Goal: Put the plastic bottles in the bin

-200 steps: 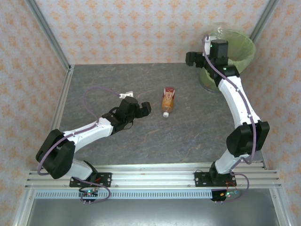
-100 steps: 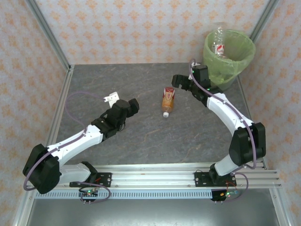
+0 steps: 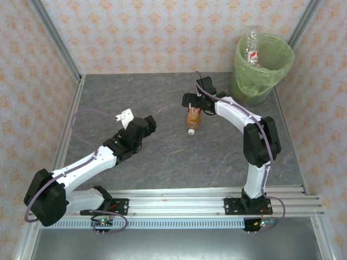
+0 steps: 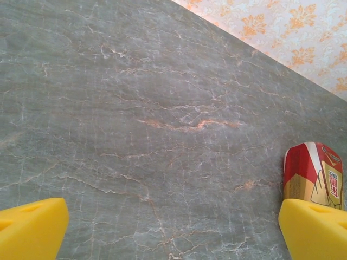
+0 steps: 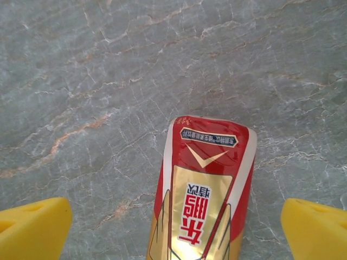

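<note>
On the grey marbled table [image 3: 162,157], about mid-way across: one plastic bottle [image 3: 193,118] flat on its side, red-and-gold label up. Long axis near to far, barely tilted; white cap [image 3: 190,131] at the near end, base at the far end. Over that far end, right gripper [image 3: 193,101], jaws spread wide, a yellow finger [image 5: 32,227] off each side of the label, bare table between finger and bottle. Well to the left, left gripper [image 3: 126,115], likewise gaping, nothing between its pads, the bottle's base at the right edge of its wrist view. At the far right corner, bin [image 3: 260,89], upright, lined with a light-green bag. Inside it, a second bottle [image 3: 251,49], clear with a red-and-white label, roughly upright against the far-left rim, top poking above it.
</note>
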Motion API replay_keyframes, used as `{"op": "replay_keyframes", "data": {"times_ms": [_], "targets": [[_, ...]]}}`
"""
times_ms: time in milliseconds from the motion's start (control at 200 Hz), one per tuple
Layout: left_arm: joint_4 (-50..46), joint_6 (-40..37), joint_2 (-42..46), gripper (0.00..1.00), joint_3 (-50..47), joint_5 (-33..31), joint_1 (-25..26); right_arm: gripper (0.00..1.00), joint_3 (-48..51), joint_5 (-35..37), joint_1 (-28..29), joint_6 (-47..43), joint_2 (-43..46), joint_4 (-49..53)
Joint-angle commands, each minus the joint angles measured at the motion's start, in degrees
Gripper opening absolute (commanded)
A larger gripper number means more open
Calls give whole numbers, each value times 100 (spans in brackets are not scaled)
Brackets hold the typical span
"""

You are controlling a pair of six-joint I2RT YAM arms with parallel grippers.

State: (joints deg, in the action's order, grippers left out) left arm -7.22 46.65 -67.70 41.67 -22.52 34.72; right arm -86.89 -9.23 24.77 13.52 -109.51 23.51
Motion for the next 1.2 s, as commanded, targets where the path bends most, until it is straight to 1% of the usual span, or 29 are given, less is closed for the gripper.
{"op": "replay_keyframes", "data": {"times_ms": [0,220,370,460,621,711,816,926,1086,1196], "targets": [[-193,82,160,100,-80,-349,-45,99,-420,280,51,-2,-338,813],[-183,71,174,100,-133,-402,-44,99,-707,98,104,124,-752,862],[-183,54,137,100,-120,-395,-45,99,-1069,118,160,110,-1120,1127],[-184,45,141,100,-107,-402,-44,99,-1374,369,222,72,-1356,1388],[-206,4,134,100,-97,-411,-45,99,-2144,1186,355,82,-1918,2165],[-228,-7,147,100,-85,-428,-50,99,-2367,1359,355,158,-2123,2316],[-262,-7,157,100,-90,-452,-57,99,-2403,1308,359,194,-2203,2256],[-274,1,170,100,-98,-472,-53,100,-2394,1087,355,237,-2273,2209],[-272,28,163,100,-120,-470,-53,92,-2273,915,356,317,-2337,2040],[-288,44,150,100,-124,-468,-53,90,-2197,965,354,347,-2366,1975]]}}
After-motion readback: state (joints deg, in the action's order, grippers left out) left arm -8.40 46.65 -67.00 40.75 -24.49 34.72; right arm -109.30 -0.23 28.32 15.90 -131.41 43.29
